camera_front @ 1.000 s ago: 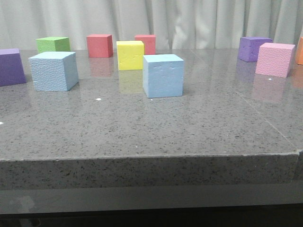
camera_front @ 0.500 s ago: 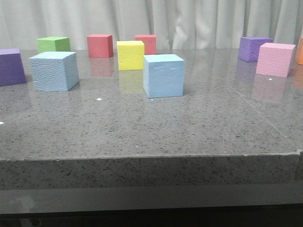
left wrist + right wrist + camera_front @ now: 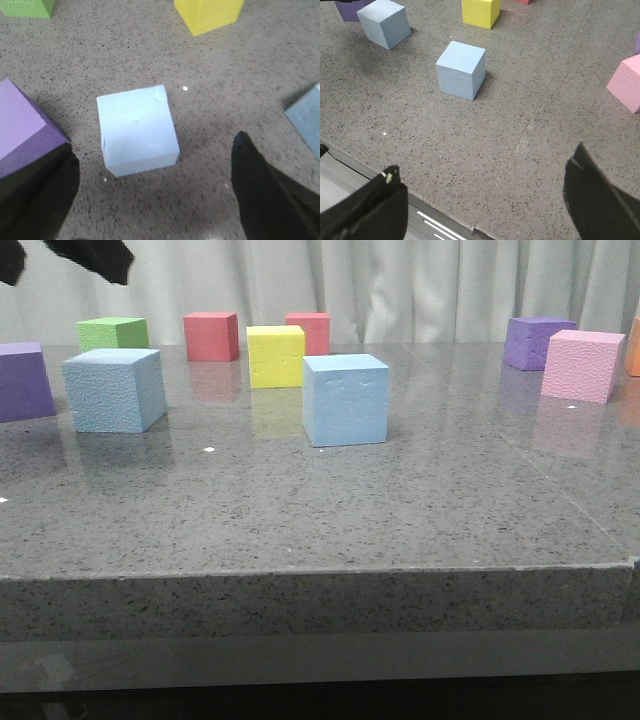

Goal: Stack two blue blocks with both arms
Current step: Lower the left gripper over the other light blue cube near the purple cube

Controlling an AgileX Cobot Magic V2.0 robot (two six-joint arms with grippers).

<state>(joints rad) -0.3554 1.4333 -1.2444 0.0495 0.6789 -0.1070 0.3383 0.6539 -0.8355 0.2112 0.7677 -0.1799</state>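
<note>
While wide open, left claw (image 3: 150,200) hovers above left blue block (image 3: 137,129).

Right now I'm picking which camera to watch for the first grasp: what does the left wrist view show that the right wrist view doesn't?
Only the left wrist view shows the green cube and the open left gripper above the left blue block.

Only the right wrist view shows the pink cube, the table's front edge and the open right gripper, well back from the blocks.

Both show both blue blocks, the other being the centre blue block, plus the yellow cube and a purple cube.
</note>
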